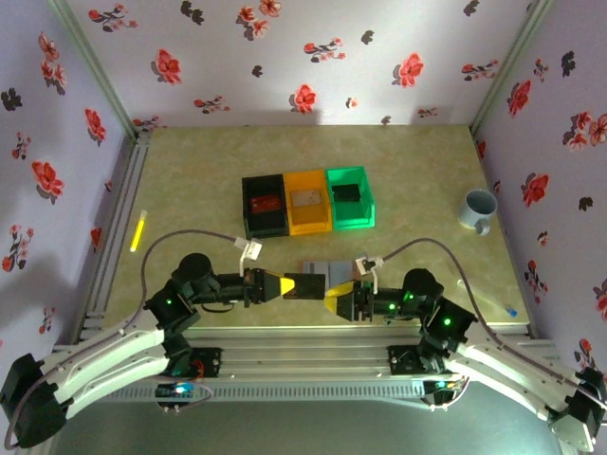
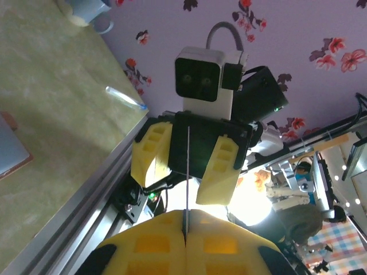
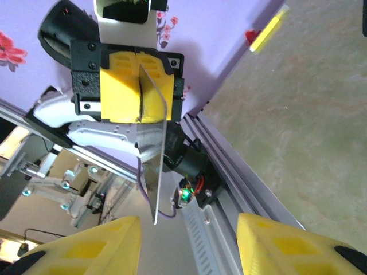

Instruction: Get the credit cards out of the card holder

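My left gripper (image 1: 283,285) is shut on a dark credit card (image 1: 305,284) and holds it out level toward the right arm. In the left wrist view the card (image 2: 187,166) shows edge-on as a thin line, pinched between my left gripper's (image 2: 186,229) yellow fingers. My right gripper (image 1: 332,296) faces it, open; the card's free end (image 3: 155,172) hangs just short of its spread fingers (image 3: 92,246), touching neither. The card holder (image 1: 327,270) lies open on the table just behind both grippers, pale grey-blue with a brown rim (image 2: 11,150).
Black (image 1: 265,206), orange (image 1: 307,201) and green (image 1: 349,197) bins stand in a row mid-table, each with something inside. A blue mug (image 1: 478,209) sits at the right, a yellow marker (image 1: 138,230) at the left edge. A small blue-tipped pen (image 2: 123,97) lies near the front rail.
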Robot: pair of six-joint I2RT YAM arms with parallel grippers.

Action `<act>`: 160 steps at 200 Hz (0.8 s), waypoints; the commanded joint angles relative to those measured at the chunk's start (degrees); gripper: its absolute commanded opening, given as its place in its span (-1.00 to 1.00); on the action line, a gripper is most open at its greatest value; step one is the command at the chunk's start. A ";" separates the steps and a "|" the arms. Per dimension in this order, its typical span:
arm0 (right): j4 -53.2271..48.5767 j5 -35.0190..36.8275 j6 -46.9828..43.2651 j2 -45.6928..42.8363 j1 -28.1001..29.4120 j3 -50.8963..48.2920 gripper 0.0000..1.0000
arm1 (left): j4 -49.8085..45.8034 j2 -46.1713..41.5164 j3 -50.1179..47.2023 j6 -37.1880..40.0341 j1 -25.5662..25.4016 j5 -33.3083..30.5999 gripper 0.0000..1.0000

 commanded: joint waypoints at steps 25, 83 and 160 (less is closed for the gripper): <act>12.12 2.67 1.89 -0.01 -0.17 -1.25 -0.16 | 8.81 -0.20 -2.18 -3.64 -0.41 -2.30 -1.00; 13.44 3.15 2.21 1.47 -0.16 -0.93 -0.24 | 10.40 0.65 -2.15 -3.73 -0.95 -2.92 -1.00; 17.20 1.68 2.75 5.29 -0.04 -0.22 -0.53 | 12.44 2.46 -2.15 -3.68 -1.67 -3.10 -1.00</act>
